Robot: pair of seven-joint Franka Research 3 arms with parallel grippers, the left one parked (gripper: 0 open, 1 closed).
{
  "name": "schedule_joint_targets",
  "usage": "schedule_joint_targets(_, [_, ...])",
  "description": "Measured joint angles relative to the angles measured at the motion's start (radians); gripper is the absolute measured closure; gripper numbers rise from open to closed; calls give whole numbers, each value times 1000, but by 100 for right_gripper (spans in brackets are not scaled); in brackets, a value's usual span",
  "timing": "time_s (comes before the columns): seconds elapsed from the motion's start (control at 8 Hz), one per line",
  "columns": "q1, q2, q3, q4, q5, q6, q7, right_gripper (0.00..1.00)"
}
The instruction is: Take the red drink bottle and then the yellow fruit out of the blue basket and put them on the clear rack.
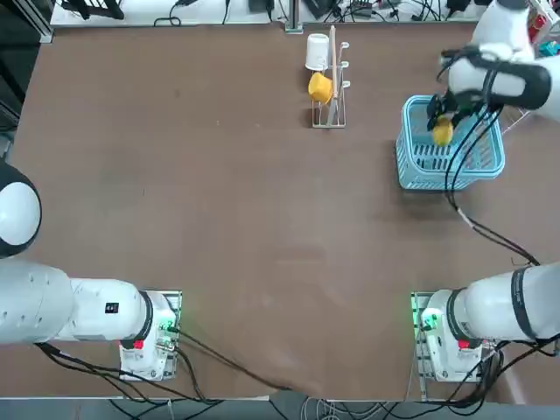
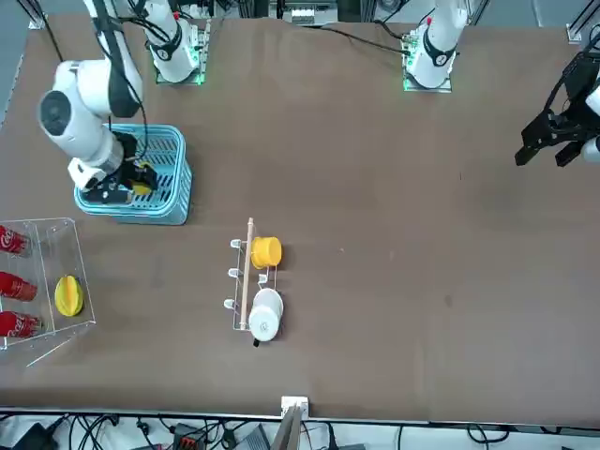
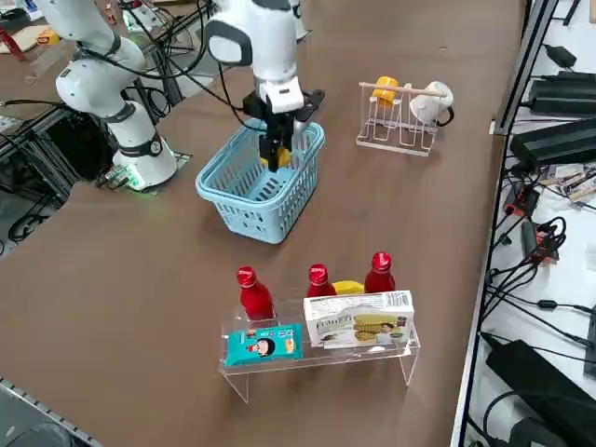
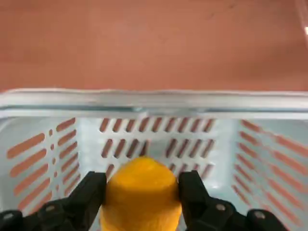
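The fruit step is in hand: the right gripper (image 4: 142, 192) is at the blue basket (image 3: 264, 223), its fingers closed around the yellow lemon-like fruit (image 4: 140, 197), one on either side. The fruit is within the basket's outline as seen from overhead. The red drink bottle seems dealt with, since three red bottles (image 3: 255, 297) (image 3: 319, 281) (image 3: 379, 273) are on the clear rack (image 3: 372, 354), apart from the basket. The next move likely calls for lifting the fruit clear of the basket's rim, then carrying it over to a free spot on the rack.
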Motion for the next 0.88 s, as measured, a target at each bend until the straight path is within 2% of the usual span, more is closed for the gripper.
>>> schedule_joint_targets(0.25, [-29,10,-1,199,-89,-213,-17,13])
schedule_joint_targets(0.38, [-47,31,-2,268,-127,-256,-57,13])
schedule_joint_targets(0.62, [-96,112,-4,373,-192,-264,-183,13])
schedule_joint_targets(0.88, [-128,233,-4,497,-254,-261,-316,13])
